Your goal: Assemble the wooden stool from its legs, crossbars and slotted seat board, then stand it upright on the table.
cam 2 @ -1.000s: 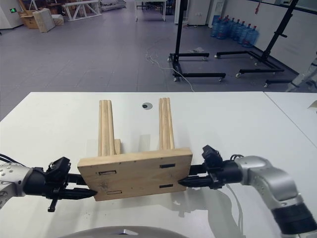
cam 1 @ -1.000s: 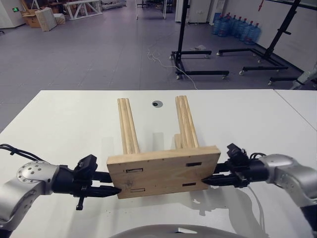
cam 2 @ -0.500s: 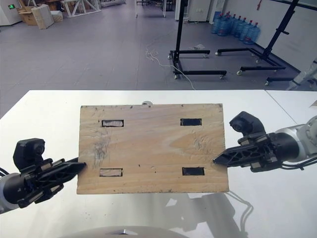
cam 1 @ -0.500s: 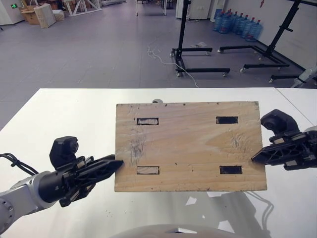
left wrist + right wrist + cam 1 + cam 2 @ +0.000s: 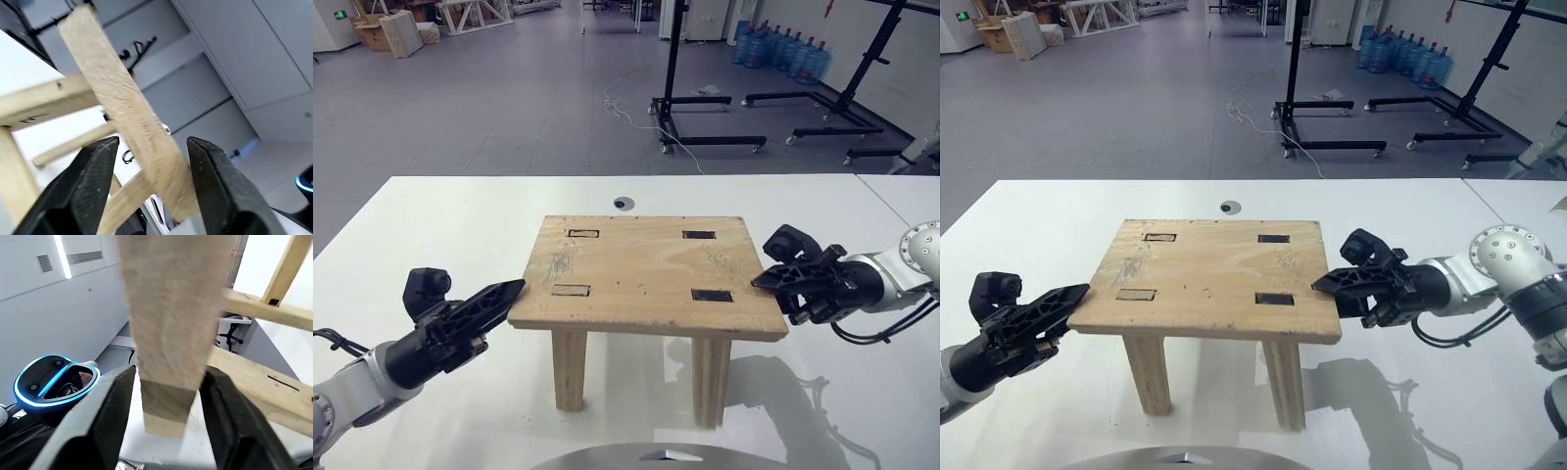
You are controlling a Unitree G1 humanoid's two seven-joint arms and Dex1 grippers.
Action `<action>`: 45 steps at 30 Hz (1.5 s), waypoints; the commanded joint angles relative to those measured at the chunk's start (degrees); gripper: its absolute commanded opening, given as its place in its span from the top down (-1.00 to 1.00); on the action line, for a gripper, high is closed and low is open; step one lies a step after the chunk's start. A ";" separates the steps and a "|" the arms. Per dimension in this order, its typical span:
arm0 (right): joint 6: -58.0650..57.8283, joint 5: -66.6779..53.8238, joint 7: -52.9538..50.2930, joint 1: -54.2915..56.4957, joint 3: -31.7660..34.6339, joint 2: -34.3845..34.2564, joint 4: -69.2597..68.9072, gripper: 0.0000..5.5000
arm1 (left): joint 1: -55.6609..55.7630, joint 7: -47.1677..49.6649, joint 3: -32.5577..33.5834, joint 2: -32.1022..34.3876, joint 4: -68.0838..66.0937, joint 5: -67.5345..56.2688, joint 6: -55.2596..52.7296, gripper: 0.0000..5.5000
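The tabletop (image 5: pixel 431 225) and stool (image 5: pixel 646 274) are seen from head height, forward and downward, by both eye cameras, which are set slightly apart sideways. Each wrist camera is pointed out between its own fingers (image 5: pixel 93 186), very near the seat board (image 5: pixel 168 308) edge, and tilted upward.

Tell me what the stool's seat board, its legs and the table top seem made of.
Pale rectangular wooden seat board: raw, unvarnished wood, judging by visible grain, dark marks and matt face. Pale square wooden legs: apparently the same bare light wood, by colour and matt look. White flat table top: smooth with a faint sheen, likely laminate or painted board.
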State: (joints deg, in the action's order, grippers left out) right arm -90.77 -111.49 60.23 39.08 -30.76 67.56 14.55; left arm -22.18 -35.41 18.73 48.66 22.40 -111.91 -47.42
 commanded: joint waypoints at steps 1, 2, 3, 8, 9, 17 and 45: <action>1.00 -1.46 -4.88 1.65 3.56 -3.09 5.26 -0.12 | 2.76 2.04 1.23 -1.02 -2.95 1.70 -0.76 -0.19; 0.84 -1.46 -5.77 1.45 4.60 -3.36 6.62 -0.16 | 2.81 2.20 1.60 -1.34 -2.94 1.95 -1.07 -0.23; 0.97 -1.38 -6.91 0.35 5.74 -2.91 6.98 -0.23 | 2.78 2.28 2.00 -1.77 -2.85 2.58 -1.07 -0.29; 1.76 -0.14 -10.51 -8.15 14.04 0.59 7.09 -0.57 | 0.27 1.51 6.88 -4.92 -1.67 6.76 0.20 -0.39; 2.03 -0.21 -10.57 -10.87 16.29 1.62 6.05 -0.63 | -1.09 1.25 8.57 -5.59 -1.21 7.36 0.34 -0.39; 7.82 -0.65 -11.62 -57.78 51.06 -2.32 -23.63 -0.68 | -30.61 -12.11 18.32 -16.62 18.86 15.89 -1.12 -0.39; 46.56 62.37 -0.78 -27.50 24.34 -35.60 -21.02 -0.68 | 25.07 4.93 -11.17 -15.68 1.07 45.34 7.15 -0.39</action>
State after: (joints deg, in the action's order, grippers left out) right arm -46.10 -51.77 59.78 8.58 -5.27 33.83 -9.05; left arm -1.90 -30.83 9.25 34.62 25.19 -68.52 -40.95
